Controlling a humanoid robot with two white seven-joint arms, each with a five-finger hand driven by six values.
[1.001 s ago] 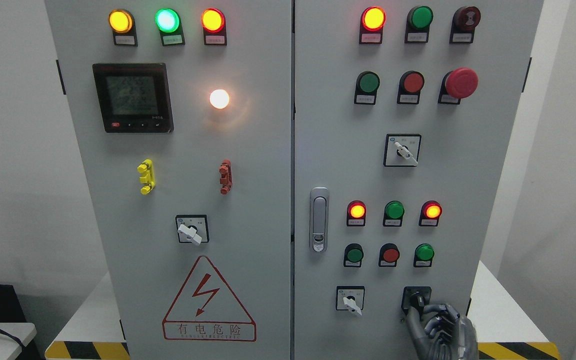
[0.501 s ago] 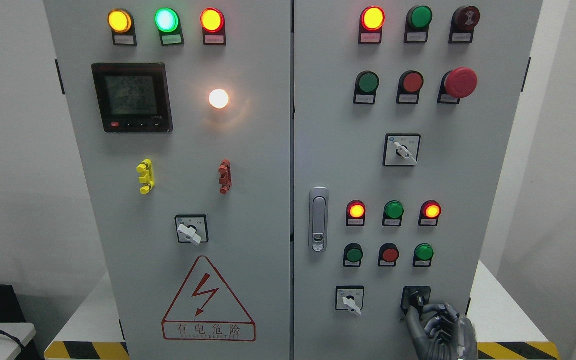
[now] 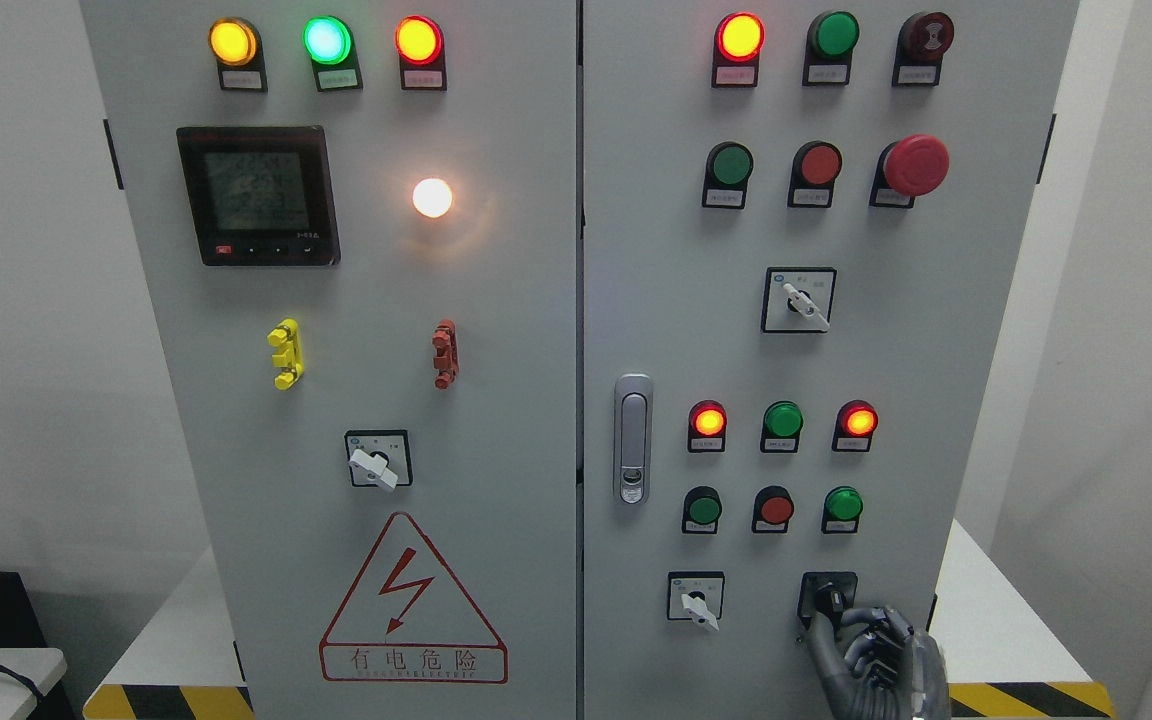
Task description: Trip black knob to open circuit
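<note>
Black knob (image 3: 829, 600) sits at the lower right of the right door, on a dark square plate, to the right of a white-handled switch (image 3: 696, 603). Largest item in view is the grey cabinet (image 3: 536, 300), two doors wide, standing on a white platform (image 3: 996, 630) with yellow-black striped edging. The left door carries a meter (image 3: 257, 195), a lit white lamp (image 3: 432, 197) and a red-bordered warning triangle (image 3: 413, 600). The right door carries a silver latch (image 3: 633, 438), a red mushroom button (image 3: 915, 165) and rows of red and green lamps. The right hand (image 3: 866, 665) rises from the bottom edge, fingers (image 3: 861, 635) curled and closed around the knob's lower part.
</note>
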